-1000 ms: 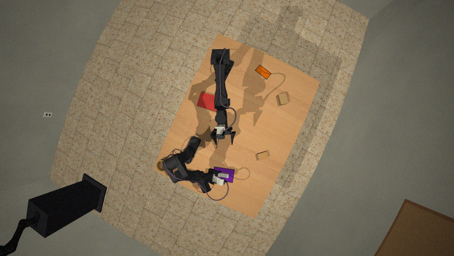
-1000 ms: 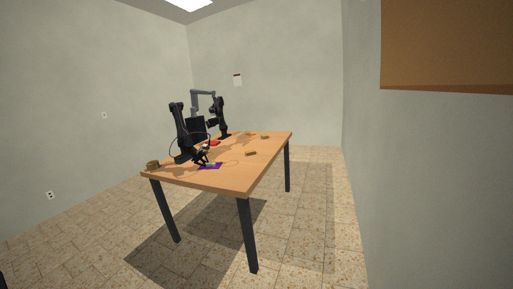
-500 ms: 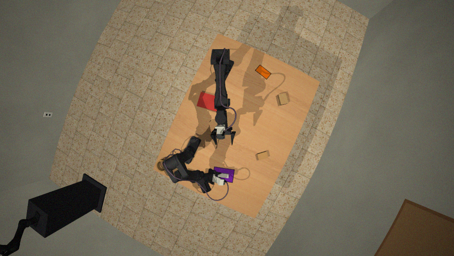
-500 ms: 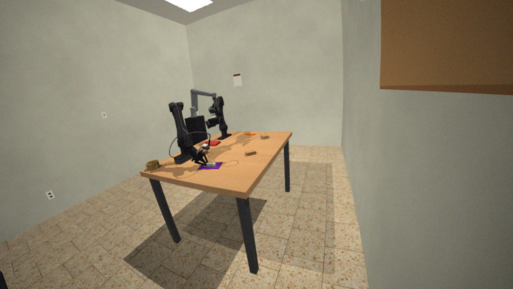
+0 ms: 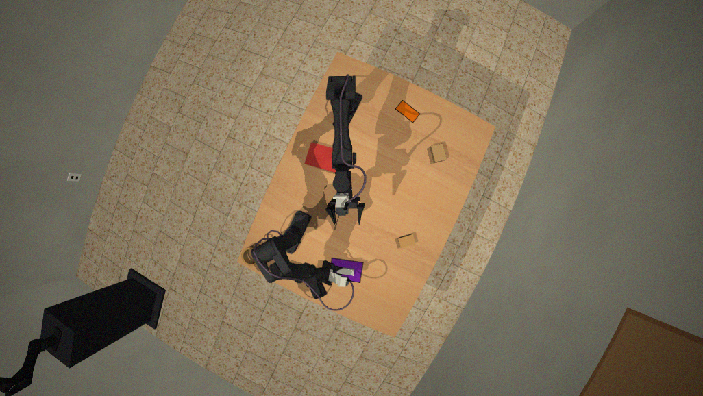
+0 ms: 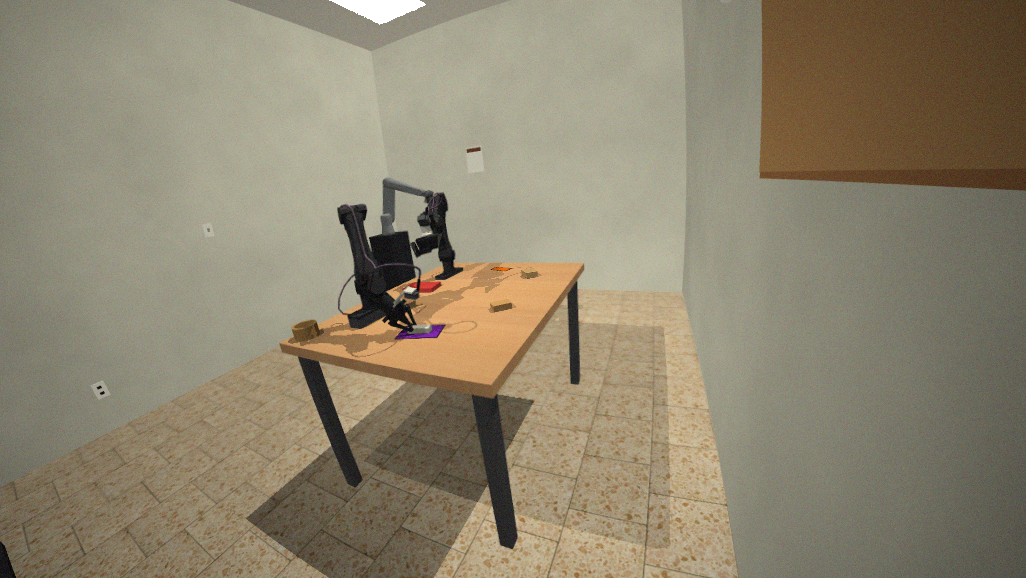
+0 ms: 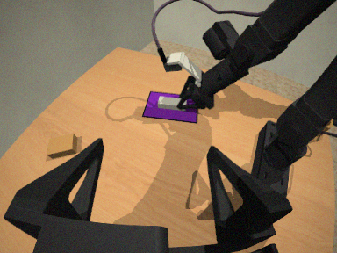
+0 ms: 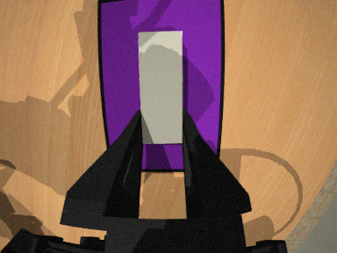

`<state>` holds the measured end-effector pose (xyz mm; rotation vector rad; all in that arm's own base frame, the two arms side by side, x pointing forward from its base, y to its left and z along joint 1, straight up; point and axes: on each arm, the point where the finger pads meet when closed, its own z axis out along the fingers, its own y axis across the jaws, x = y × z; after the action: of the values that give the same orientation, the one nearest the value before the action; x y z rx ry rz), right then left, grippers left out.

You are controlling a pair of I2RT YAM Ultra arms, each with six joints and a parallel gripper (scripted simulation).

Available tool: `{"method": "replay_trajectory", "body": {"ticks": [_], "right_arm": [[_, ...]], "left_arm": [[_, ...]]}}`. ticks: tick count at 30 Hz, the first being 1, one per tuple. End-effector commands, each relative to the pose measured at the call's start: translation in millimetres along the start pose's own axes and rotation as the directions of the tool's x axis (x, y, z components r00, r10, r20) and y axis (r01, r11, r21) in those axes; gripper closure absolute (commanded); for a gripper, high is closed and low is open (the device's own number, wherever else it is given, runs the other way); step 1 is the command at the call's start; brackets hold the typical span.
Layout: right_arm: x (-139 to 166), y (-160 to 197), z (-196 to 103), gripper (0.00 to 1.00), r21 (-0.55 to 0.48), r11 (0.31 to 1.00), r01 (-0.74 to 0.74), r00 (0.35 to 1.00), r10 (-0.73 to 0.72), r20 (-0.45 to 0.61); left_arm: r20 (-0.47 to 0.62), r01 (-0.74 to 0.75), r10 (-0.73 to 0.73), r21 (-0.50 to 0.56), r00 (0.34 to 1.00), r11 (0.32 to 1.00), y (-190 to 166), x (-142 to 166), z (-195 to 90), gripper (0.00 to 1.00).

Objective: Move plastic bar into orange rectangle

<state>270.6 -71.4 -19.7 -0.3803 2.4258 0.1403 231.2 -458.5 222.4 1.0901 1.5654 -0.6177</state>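
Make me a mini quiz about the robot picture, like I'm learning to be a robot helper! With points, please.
1. Choose: what colour is the rectangle [image 5: 358, 277] [image 6: 435, 333] [image 7: 151, 113] [image 8: 202, 26] under the plastic bar [image 5: 347, 272] [image 6: 422, 329] [image 7: 167, 103] [image 8: 161, 88]?
A) red
B) orange
C) purple

2. True or false: the left tool [image 5: 347, 223] [image 6: 416, 249] [image 7: 157, 148] is wide open.

3. Fill in: the tool nearest the plastic bar belongs to the ____ arm.

Key: 1 C; 2 true; 3 right.
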Motion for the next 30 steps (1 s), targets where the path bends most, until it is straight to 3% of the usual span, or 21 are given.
{"method": "replay_trajectory", "body": {"ticks": [1, 8, 16, 29, 30], "right_arm": [[-20, -4, -14, 0.75, 0.002, 1.000, 0.015, 1.000, -0.015, 0.022], [-51, -3, -55, 0.75, 0.003, 1.000, 0.018, 1.000, -0.018, 0.023], [-51, -2, -55, 0.75, -0.001, 1.000, 0.015, 1.000, -0.015, 0.018], [-51, -2, -55, 0.75, -0.001, 1.000, 0.015, 1.000, -0.015, 0.018], [-51, -2, -55, 0.75, -0.001, 1.000, 0.015, 1.000, -0.015, 0.018]], "left_arm": [[0.070, -0.002, 0.002, 0.000, 0.998, 1.000, 3, -31, -2, 0.00], [0.070, -0.002, 0.002, 0.000, 0.998, 1.000, 3, -31, -2, 0.00], [0.010, -0.001, 0.001, -0.008, 1.000, 1.000, 10, -21, -16, 0.00], [-0.117, 0.021, -0.034, -0.110, 0.993, 0.994, 54, 10, -152, 0.00], [-0.117, 0.021, -0.034, -0.110, 0.993, 0.994, 54, 10, -152, 0.00]]}}
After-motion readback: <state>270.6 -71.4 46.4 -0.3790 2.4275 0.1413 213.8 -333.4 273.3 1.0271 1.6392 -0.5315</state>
